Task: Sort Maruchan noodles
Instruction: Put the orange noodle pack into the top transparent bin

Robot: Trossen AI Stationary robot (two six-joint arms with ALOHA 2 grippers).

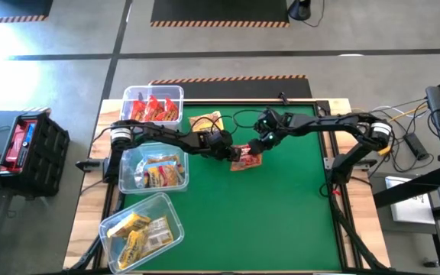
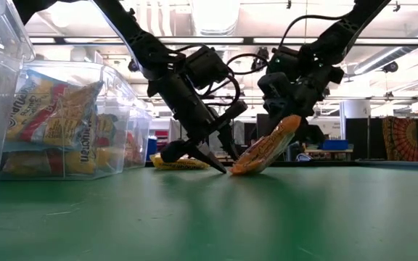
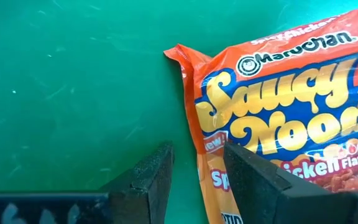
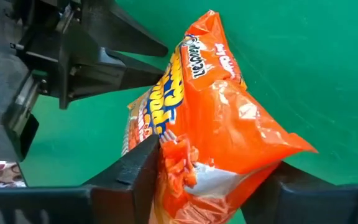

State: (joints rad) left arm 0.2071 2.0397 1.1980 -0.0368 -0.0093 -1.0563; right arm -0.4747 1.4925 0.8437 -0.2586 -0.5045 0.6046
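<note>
An orange-and-blue Maruchan packet [image 1: 244,160] stands tilted at the middle of the green mat, with its lower end [image 2: 239,169] on the mat. My right gripper [image 1: 258,145] is closing on its raised end. My left gripper [image 1: 233,152] is low over the mat, at the packet's lower end. In the left wrist view its fingers [image 3: 148,180] stand on either side of the packet's side edge [image 3: 194,134]. Another packet [image 1: 207,122] lies flat on the mat farther back. My right gripper has the packet's raised end [image 4: 185,168] between its two fingers, and the wrapper is crumpled there. The fingers come from above and from the table's right. The packet hangs slanted below them, with its lower end on the mat. My left gripper: I cannot tell whether its fingers touch the packet.
Three clear bins stand along the table's left side: a far one with red packets [image 1: 153,107], a middle one with yellow-and-red packets [image 1: 153,169], and a near one with yellow packets [image 1: 142,229]. The near and right parts of the mat [image 1: 281,221] are bare.
</note>
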